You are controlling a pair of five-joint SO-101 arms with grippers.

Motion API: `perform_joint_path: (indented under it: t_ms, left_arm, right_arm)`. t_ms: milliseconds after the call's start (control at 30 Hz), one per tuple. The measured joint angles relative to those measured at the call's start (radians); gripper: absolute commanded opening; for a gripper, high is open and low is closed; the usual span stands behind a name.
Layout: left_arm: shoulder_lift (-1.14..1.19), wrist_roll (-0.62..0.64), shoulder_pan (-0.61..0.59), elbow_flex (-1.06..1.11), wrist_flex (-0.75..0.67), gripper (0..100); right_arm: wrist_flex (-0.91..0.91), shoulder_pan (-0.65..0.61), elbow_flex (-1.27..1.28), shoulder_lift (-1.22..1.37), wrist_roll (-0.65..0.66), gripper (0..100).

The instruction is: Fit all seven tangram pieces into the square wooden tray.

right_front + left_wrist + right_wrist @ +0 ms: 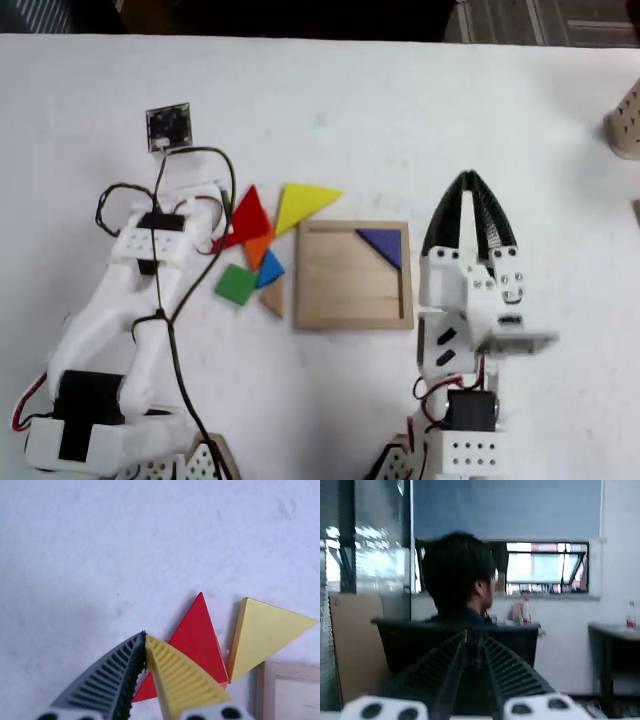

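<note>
- Tangram pieces, high view: one dark blue triangle [382,246] lies inside the square wooden tray [345,300], in the corner nearest the right gripper [468,180]. That gripper's fingers are pressed together, empty, beside the tray. The rest of the tray is bare wood.
- Six pieces lie outside, clustered between the tray and the left arm [140,290]: a red triangle [247,215], a yellow triangle [303,203], an orange piece [260,247], a green square [236,284], a light blue piece [271,270] and a tan piece [274,298] against the tray's side.
- Left wrist view: the left gripper [145,639] is closed tip to tip, pinching nothing, at the red triangle's edge. The yellow triangle sits just past the red one, and a tray corner shows beside it.
- Right wrist view: the right gripper points at the room, away from the table, with its fingers meeting.
- Judgement: early, one of seven placed. The red triangle looks like the next pick. That calls for spreading the fingers, straddling the thin piece, then lifting it over the rim.
</note>
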Motion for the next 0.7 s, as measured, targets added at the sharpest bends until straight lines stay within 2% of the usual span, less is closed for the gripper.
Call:
perform_joint_path:
  t_ms: [233, 333, 533, 700]
  left_arm:
    - [0.055, -0.043, 0.0, 0.0, -0.055, 3]
    - [0.072, -0.061, 0.0, 0.0, -0.083, 2]
    - [0.091, -0.066, 0.0, 0.0, -0.106, 2]
    - [0.091, -0.064, 0.0, 0.0, -0.109, 2]
  right_arm:
    - [-0.419, -0.109, 0.012, -0.017, 0.0, 1.8]
    - [-0.58, -0.118, 0.018, -0.02, 0.101, 1.8]
    - [-0.717, -0.126, 0.018, -0.031, 0.391, 1.8]
    - [-0.729, -0.126, 0.018, -0.031, 0.446, 1.8]
